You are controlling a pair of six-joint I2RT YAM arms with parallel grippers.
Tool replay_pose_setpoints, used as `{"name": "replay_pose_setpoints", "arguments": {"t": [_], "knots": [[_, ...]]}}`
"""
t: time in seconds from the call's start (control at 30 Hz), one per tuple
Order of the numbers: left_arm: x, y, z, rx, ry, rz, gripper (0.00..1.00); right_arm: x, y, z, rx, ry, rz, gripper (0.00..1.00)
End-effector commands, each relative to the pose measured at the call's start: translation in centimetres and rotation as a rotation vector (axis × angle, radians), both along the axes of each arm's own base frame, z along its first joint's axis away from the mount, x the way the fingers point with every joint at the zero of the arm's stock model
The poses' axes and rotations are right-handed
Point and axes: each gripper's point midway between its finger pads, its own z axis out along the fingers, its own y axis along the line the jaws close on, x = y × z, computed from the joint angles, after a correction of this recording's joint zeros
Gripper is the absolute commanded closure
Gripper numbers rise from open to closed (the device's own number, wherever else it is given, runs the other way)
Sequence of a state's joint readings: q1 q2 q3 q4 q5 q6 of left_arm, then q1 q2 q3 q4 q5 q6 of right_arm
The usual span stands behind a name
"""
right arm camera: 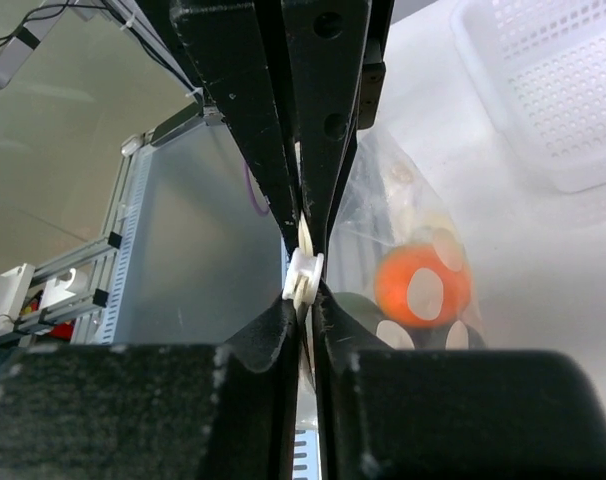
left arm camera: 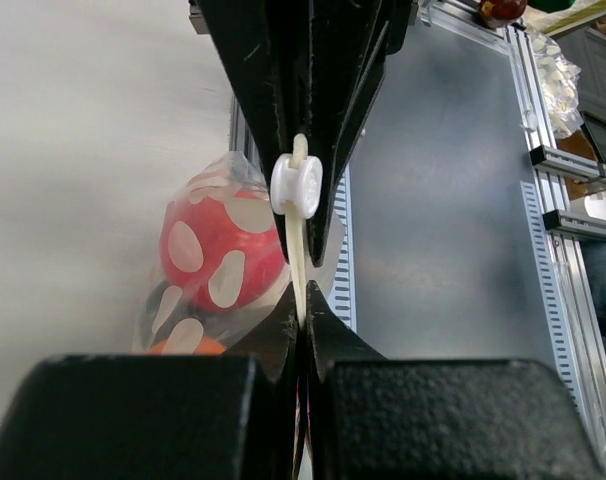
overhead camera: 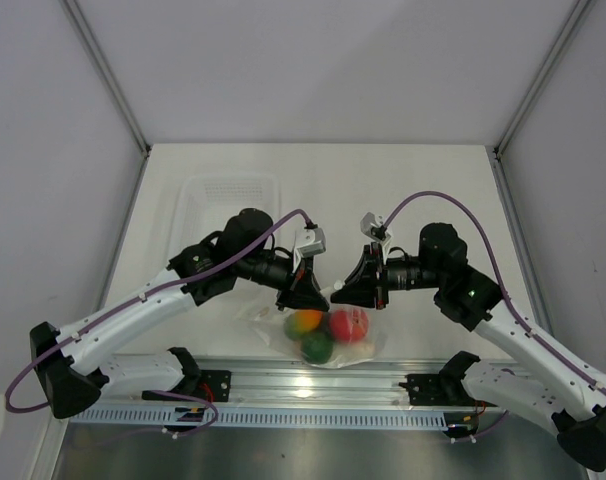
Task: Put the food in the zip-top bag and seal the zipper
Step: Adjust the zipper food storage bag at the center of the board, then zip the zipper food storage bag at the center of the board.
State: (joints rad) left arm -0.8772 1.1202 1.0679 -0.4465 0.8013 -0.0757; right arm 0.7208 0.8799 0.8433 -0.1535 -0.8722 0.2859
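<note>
overhead, the zip-top bag (overhead camera: 363,348) lies at the near edge of the table (overhead camera: 433,200), between the two arm bases. the food (overhead camera: 317,346) is already inside it: orange-yellow, red and green pieces show through the film. the left gripper (overhead camera: 305,296) and right gripper (overhead camera: 356,291) meet nose to nose over the bag's far edge, apparently so one can anchor the mouth while the other works the seal. the white tray (overhead camera: 230,195) sits well apart, behind the left arm.

from the left wrist, the left fingers are pressed fully together on the pale zipper (left arm camera: 301,255) strip, pinning its end so the bag cannot slide. a white slider (left arm camera: 296,187) sits on the strip just beyond, at the tips of the opposing fingers.

from the right wrist, the right jaws are nearly closed, pinching that slider at their tips, with the strip running on between the facing fingers. i judge the filling done and the sealing pull in hand. how much of the mouth is closed i cannot tell.
</note>
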Motion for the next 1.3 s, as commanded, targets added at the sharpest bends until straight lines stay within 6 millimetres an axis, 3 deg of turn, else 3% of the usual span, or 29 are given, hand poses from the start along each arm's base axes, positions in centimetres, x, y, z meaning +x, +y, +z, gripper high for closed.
{"name": "replay_pose_setpoints", "arguments": {"t": [0.0, 0.13, 0.17, 0.23, 0.33, 0.53, 0.73, 1.0, 1.27], "knots": [[-0.2, -0.4, 2.5, -0.087, -0.034, -0.036, 1.0, 0.1, 0.4, 1.6, 0.06, -0.05, 0.002, 1.0], [0.3, -0.3, 2.6, -0.084, -0.044, -0.005, 0.98, 0.0, 0.3, 1.6, 0.061, -0.045, -0.006, 1.0], [0.6, -0.3, 2.5, -0.082, -0.043, 0.011, 0.92, 0.1, 0.2, 1.5, 0.06, -0.044, -0.023, 1.0], [1.0, -0.2, 3.0, -0.097, -0.053, 0.03, 0.61, 0.2, 0.1, 1.3, 0.058, -0.041, -0.034, 1.0], [1.1, -0.2, 4.2, -0.145, -0.066, 0.033, 0.49, 0.1, 0.0, 1.1, 0.064, -0.026, -0.039, 1.0], [1.1, -0.2, 6.1, -0.229, -0.076, 0.03, 0.5, -0.5, 0.0, 0.3, 0.062, -0.021, -0.018, 1.0], [0.5, -0.8, 6.6, -0.269, -0.024, -0.045, 0.64, -1.8, -0.3, 0.6, 0.088, -0.051, 0.038, 1.0], [0.8, -1.5, 5.5, -0.233, 0.033, -0.055, 0.56, -2.2, -0.2, 1.0, 0.091, -0.07, 0.055, 1.0], [0.9, -1.7, 4.9, -0.211, 0.062, -0.057, 0.56, -1.7, 0.1, 1.0, 0.079, -0.068, 0.036, 1.0]]}}
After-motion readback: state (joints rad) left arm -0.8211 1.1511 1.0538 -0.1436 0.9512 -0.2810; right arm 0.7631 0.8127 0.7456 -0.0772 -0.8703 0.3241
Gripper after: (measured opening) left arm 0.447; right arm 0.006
